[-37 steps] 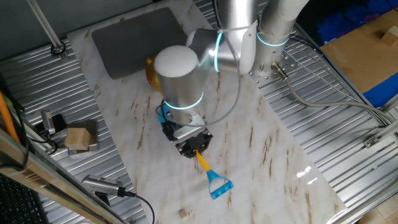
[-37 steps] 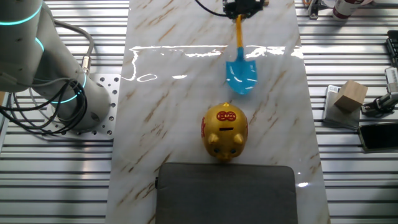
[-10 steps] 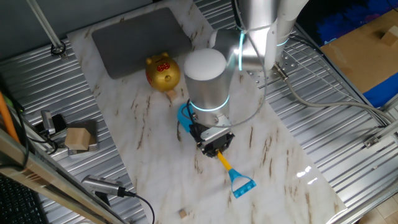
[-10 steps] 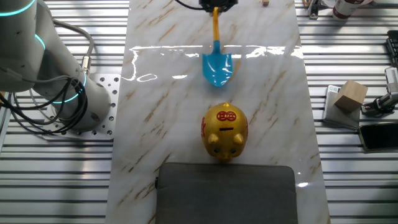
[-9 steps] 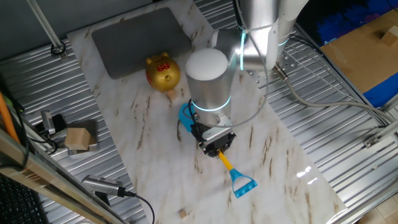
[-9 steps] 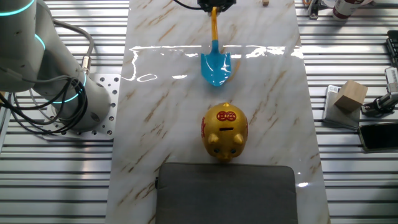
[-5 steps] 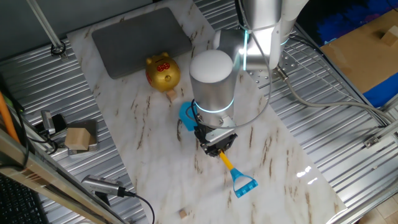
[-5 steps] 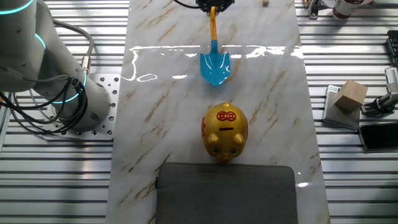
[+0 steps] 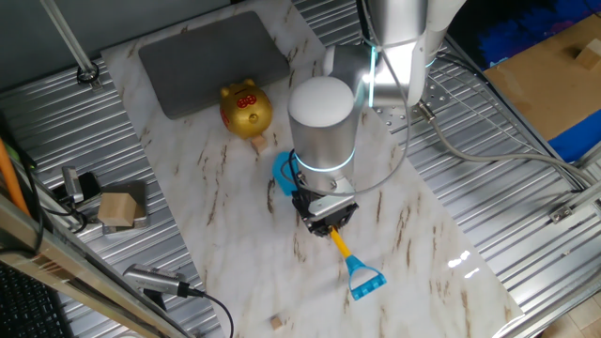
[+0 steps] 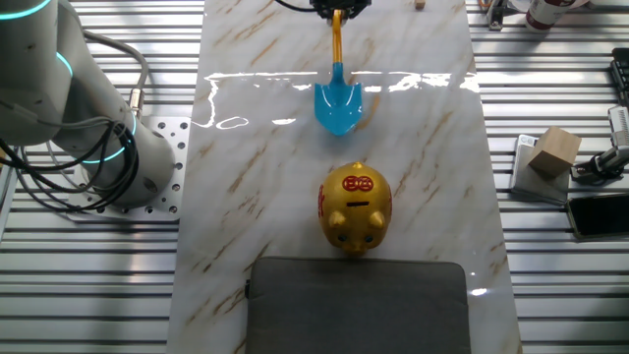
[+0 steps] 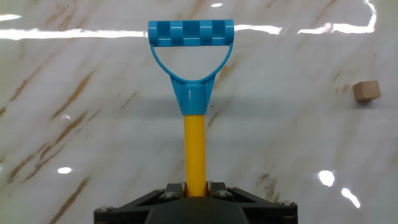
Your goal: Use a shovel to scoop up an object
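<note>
Transport of the shovel (image 9: 352, 263) is in hand: its yellow shaft is clamped in the jaws of the gripper (image 9: 326, 221) above the worktop (image 9: 413, 225). The object (image 11: 366, 91) lies well apart; the blade must be swung toward it.

Tool (image 9: 326, 222) clamped, angled downward

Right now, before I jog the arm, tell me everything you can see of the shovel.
The shovel looks like glossy toy plastic: a light-blue scoop blade, a thin yellow shaft and a blue D-shaped end with a ribbed crossbar. The pincer is clamped on the shaft, between blade and D-end. The hand view looks along the shaft to the D-end. The blade points toward the gold pig bank, apart from it. Whether it touches the marble table is unclear.
</note>
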### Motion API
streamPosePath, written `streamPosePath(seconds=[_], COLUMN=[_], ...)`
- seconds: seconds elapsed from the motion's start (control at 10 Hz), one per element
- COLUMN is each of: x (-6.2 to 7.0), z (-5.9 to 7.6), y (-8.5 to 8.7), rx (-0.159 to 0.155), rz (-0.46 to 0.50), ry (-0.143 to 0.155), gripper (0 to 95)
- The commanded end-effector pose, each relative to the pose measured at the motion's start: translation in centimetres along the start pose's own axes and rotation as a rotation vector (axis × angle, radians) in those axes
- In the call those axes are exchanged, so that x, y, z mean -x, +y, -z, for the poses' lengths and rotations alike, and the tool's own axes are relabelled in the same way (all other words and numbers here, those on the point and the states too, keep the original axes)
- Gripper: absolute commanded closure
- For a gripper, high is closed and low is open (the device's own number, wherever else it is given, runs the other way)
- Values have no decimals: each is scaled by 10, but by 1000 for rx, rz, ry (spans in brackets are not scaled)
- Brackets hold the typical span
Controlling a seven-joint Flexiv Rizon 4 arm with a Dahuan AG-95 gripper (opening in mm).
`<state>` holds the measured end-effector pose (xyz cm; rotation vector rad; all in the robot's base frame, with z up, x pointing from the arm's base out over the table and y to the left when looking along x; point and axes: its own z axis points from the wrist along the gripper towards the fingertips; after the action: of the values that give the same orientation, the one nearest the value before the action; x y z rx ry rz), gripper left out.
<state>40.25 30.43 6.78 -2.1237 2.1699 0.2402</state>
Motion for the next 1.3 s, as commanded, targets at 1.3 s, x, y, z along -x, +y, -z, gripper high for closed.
streamPosePath(seconds=[1.3], x=[0], z=[0], y=[0], rx=[-11], rz=[-128], ry=[25], gripper=[950])
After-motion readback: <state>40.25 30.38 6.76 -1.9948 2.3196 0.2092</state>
